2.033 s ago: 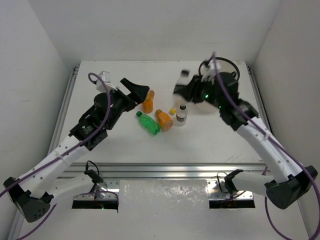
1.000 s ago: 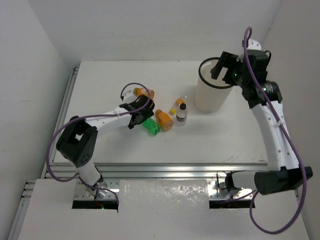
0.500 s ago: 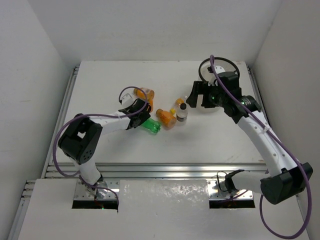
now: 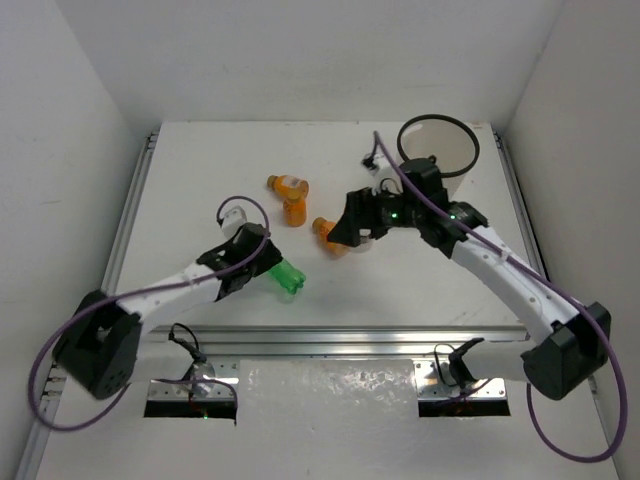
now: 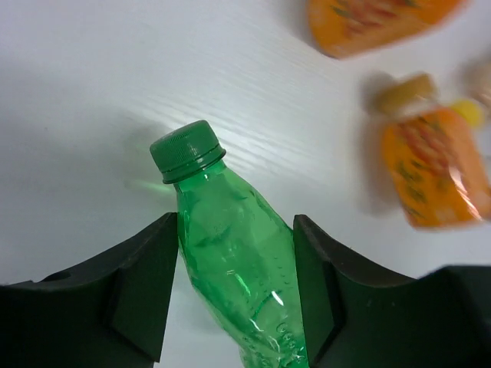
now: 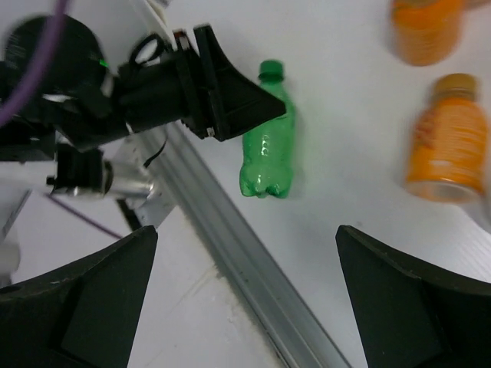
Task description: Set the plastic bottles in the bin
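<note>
Left jaws are clamped on the green bottle near the bench front edge. Right jaws gape wide apart.

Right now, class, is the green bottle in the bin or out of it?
Out: the green bottle sits between the fingers of the left gripper, well apart from the bin at the table's far right.

Green bottle in left hand
</note>
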Robot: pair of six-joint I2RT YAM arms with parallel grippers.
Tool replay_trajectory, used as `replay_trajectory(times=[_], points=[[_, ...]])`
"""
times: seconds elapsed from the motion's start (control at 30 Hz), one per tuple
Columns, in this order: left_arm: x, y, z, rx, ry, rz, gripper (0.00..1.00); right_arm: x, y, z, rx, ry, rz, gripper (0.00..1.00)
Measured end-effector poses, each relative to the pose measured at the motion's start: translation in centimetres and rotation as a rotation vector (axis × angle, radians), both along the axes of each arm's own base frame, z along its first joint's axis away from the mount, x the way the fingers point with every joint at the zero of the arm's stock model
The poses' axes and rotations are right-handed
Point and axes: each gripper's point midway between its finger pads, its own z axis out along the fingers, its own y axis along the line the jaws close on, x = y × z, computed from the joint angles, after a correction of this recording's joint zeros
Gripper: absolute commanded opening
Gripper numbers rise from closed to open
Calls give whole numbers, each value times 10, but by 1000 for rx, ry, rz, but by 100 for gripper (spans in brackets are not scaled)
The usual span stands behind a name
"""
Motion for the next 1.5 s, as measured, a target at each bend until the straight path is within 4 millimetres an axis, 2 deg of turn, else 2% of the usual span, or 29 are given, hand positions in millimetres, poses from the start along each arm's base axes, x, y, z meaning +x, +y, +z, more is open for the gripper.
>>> replay_trajectory(times=[0.07, 0.13, 0.3, 0.4, 0.5, 0.57, 0.6, 0.63, 0.67, 0.7, 0.73, 0.83, 0.93, 1.0, 1.07, 1.17, 1.27, 1.3, 1.37, 1.4, 1.43, 1.5], points=[[-9, -5, 24, -52, -72, -62, 0, -9, 22, -8, 17, 21, 83, 99], [-13, -13, 57, -123, -173, -121, 0, -16, 40, -17, 31, 42, 141, 99], [-22, -29, 123, -271, -377, -231, 0, -23, 65, -29, 73, 77, 202, 99], [-27, -37, 143, -322, -431, -287, 0, -25, 80, -32, 105, 98, 233, 99], [-33, -45, 158, -362, -472, -335, 0, -30, 93, -45, 98, 136, 256, 97], [-34, -48, 164, -374, -488, -356, 2, -34, 100, -50, 98, 162, 269, 80], [-35, -49, 165, -377, -493, -363, 12, -36, 103, -51, 105, 175, 279, 69], [-35, -50, 166, -380, -497, -366, 46, -37, 105, -50, 111, 179, 286, 41], [-34, -50, 167, -381, -500, -368, 66, -38, 107, -49, 115, 184, 289, 23], [-33, -50, 169, -380, -507, -365, 95, -36, 107, -49, 113, 186, 275, 3], [-32, -50, 173, -380, -519, -364, 100, -36, 106, -49, 114, 188, 276, 0], [-21, -45, 191, -360, -516, -307, 100, -25, 98, -51, 82, 172, 206, 0], [-6, -29, 218, -294, -521, -195, 100, -4, 70, -45, -3, 115, 57, 0], [-1, -12, 232, -239, -521, -113, 100, 26, 39, -26, -63, 52, -95, 0], [3, 0, 237, -184, -513, -57, 100, 69, -7, 5, -118, -28, -300, 0], [9, 8, 227, -95, -460, -29, 100, 126, -94, 54, -185, -129, -618, 1], [16, 6, 202, -16, -379, -44, 100, 162, -178, 84, -270, -161, -878, 2], [18, 5, 193, 9, -350, -56, 100, 172, -194, 86, -296, -156, -925, 4], [23, 0, 176, 57, -294, -83, 100, 195, -226, 88, -342, -139, -1011, 20], [27, -3, 170, 76, -269, -98, 100, 205, -237, 82, -368, -118, -1030, 60], [31, -6, 167, 91, -254, -111, 100, 211, -244, 74, -391, -91, -1037, 83], [42, -15, 165, 115, -235, -138, 100, 225, -251, 55, -442, -32, -1030, 90]])
